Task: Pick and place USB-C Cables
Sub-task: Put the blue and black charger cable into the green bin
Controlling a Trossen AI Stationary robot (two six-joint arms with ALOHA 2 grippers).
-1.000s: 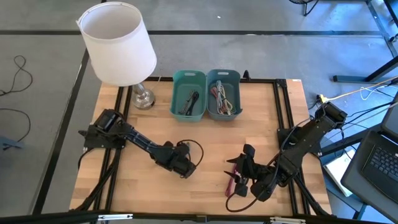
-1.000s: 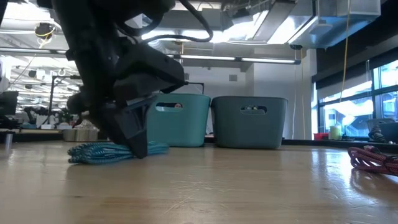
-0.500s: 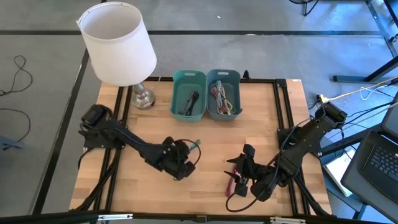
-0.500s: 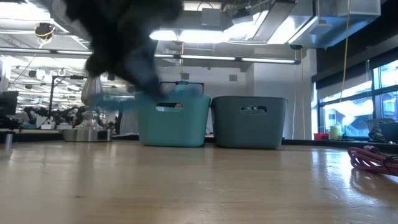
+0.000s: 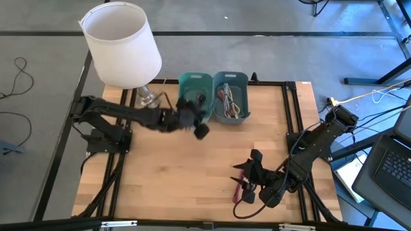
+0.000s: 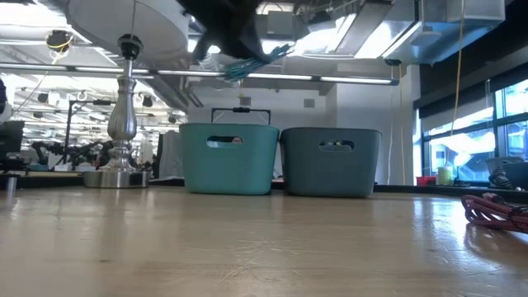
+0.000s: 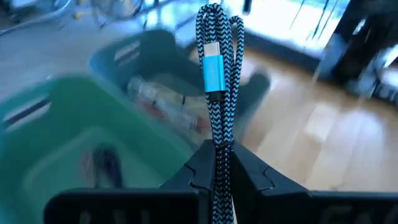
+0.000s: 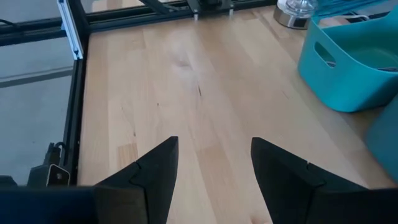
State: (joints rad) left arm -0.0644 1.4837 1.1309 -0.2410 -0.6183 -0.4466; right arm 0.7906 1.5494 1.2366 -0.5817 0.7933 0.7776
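My left gripper [image 5: 196, 125] is up in the air by the near side of the green bin [image 5: 194, 96], shut on a teal braided USB-C cable bundle [image 7: 217, 74]. In the low view the cable [image 6: 252, 64] is high above the table. The blue-grey bin [image 5: 230, 96] beside it holds several cables. My right gripper [image 8: 214, 168] waits open at the near right [image 5: 252, 170], with nothing between its fingers. A red cable bundle [image 5: 241, 187] lies on the table next to it. My left gripper pinches one end of the folded teal bundle [image 7: 219, 146] between its two fingers. The strands run along the fingers and stick out past their tips, with the teal plug [image 7: 213, 68] near the free end. The bundle is lifted clear of the table.
A lamp with a white shade [image 5: 122, 45] stands on its silver base [image 5: 146, 99] at the far left, close to the green bin. Bare wood lies across the table's middle and near left. A laptop [image 5: 392, 167] sits past the right edge.
My left gripper has risen from the table's near middle and swung toward the far edge, up to the green bin, tipping from pointing down toward level. The teal cable, which lay on the table, has gone up with it and is now lifted clear.
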